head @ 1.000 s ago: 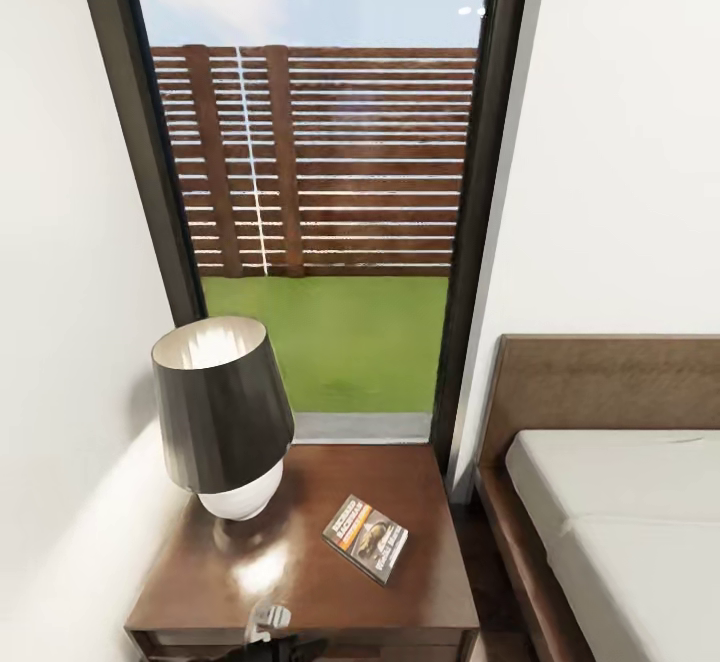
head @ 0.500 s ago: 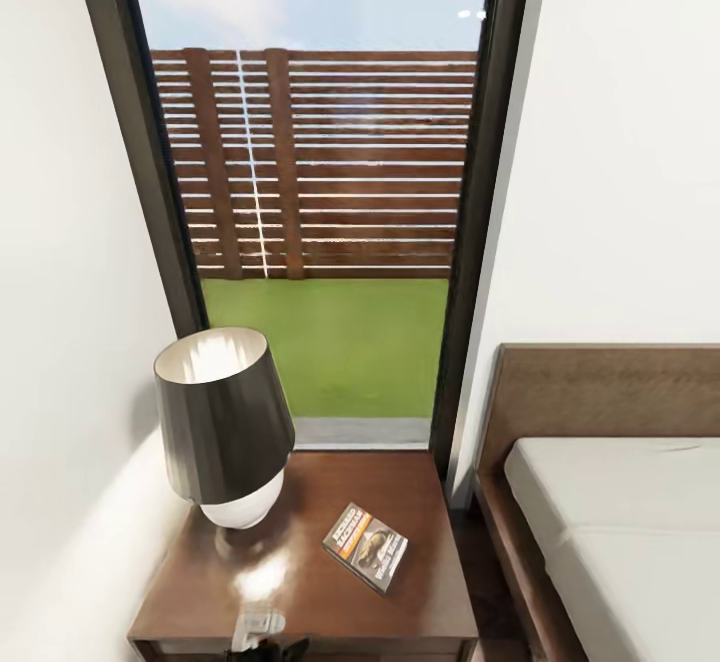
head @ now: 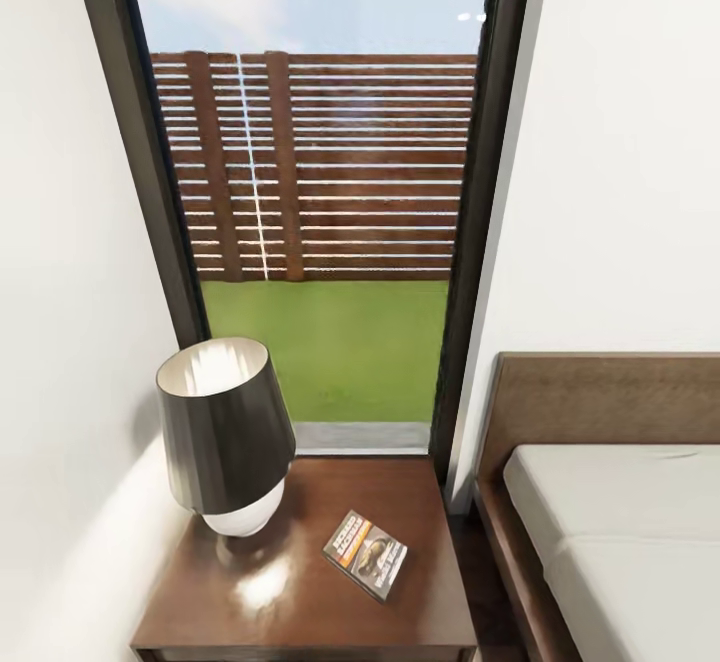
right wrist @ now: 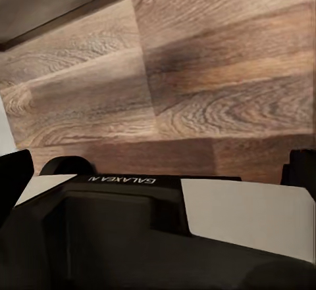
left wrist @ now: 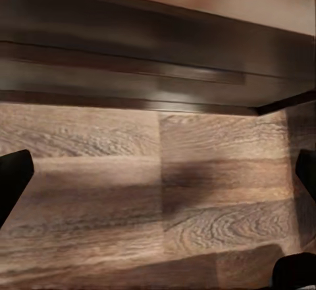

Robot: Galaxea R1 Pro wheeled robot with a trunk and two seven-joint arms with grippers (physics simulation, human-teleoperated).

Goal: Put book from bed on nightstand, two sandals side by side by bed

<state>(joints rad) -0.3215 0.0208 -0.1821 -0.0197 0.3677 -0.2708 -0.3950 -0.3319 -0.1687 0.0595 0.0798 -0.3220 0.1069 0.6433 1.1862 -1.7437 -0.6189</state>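
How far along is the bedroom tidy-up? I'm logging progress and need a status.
Done, by the look of it: the book lies flat on the nightstand, beside the lamp, and the bed mattress in view is bare. In hand: nothing; the left fingers and right fingers stand wide apart over wood floor. Left: the sandals, which aren't visible here, so their state can't be judged.
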